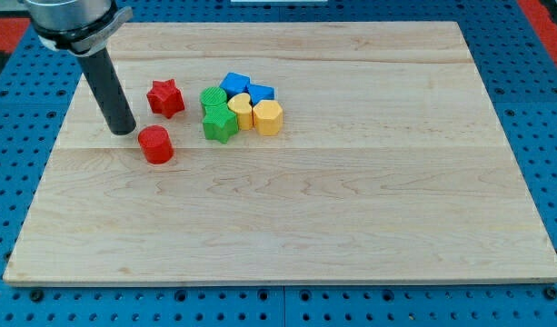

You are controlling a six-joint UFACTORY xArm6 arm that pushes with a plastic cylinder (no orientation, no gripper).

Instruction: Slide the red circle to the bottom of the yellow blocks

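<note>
Rod ends in my tip (pixel 124 131); no jaws fitted, so nothing to open or close. Tip stands just beside the red circular wooden block (pixel 155 144), at its upper-left. Red circle lies left of the cluster, below the red star-shaped block (pixel 165 97). Targets: yellow heart-like block (pixel 240 111) and yellow hexagonal block (pixel 268 117). Push rightward and slightly toward the view's bottom, passing under the green star-shaped block (pixel 220 123). Keep contact centred; avoid clipping green.
</note>
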